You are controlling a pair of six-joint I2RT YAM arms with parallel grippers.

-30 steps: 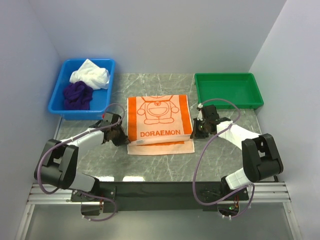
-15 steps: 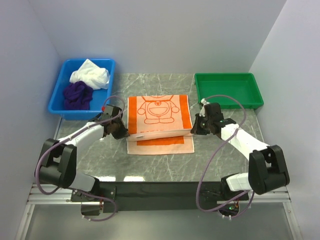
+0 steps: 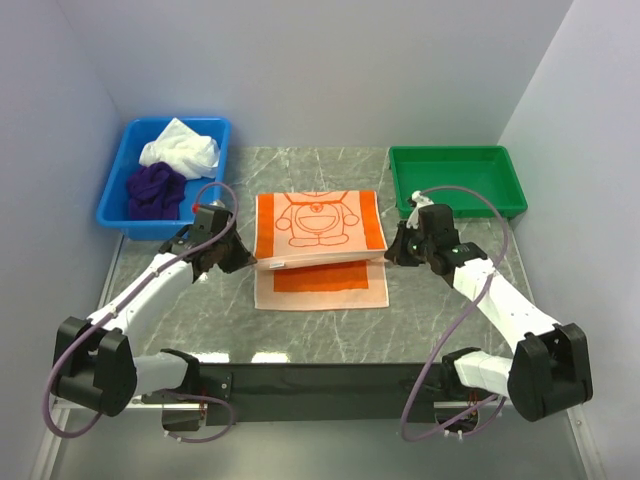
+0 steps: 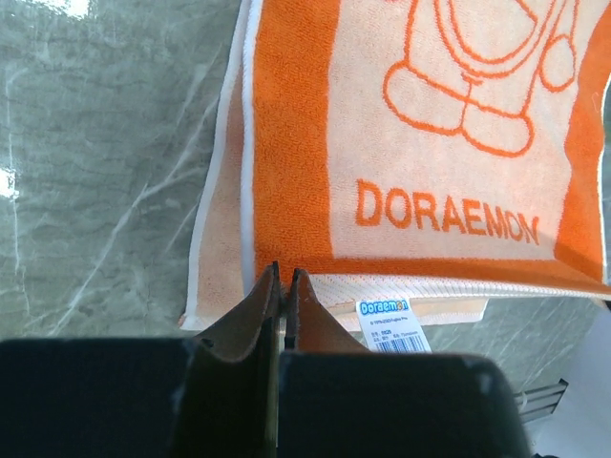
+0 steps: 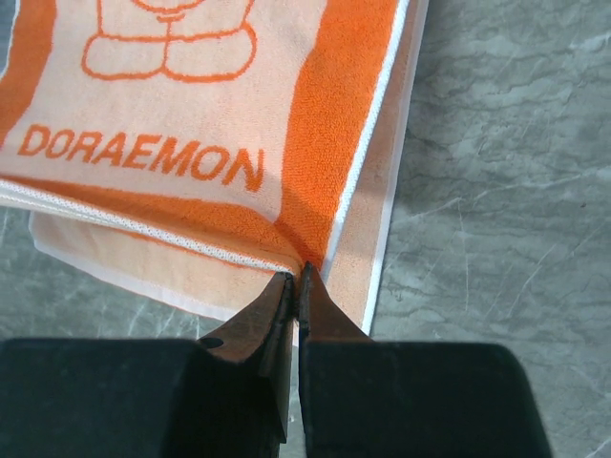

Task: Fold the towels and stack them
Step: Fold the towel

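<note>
On the marble tabletop [image 3: 330, 335] the orange towel [image 3: 320, 225] is spread, partly doubled over. Its raised edge is pinched at either corner: the left hand [image 4: 284, 277] and right hand [image 5: 298, 272] are each clamped on it. Farther back, the white towel [image 3: 182, 150] and purple towel [image 3: 154, 190] are heaped in a blue bin [image 3: 112, 205]; a green tray [image 3: 455, 207] is set at the right.

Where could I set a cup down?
Bare marble lies between the orange towel and the black rail; the green tray is empty. Crowded: the blue bin, holding a white towel and a purple towel, and the orange towel's sides, where arms reach in.
</note>
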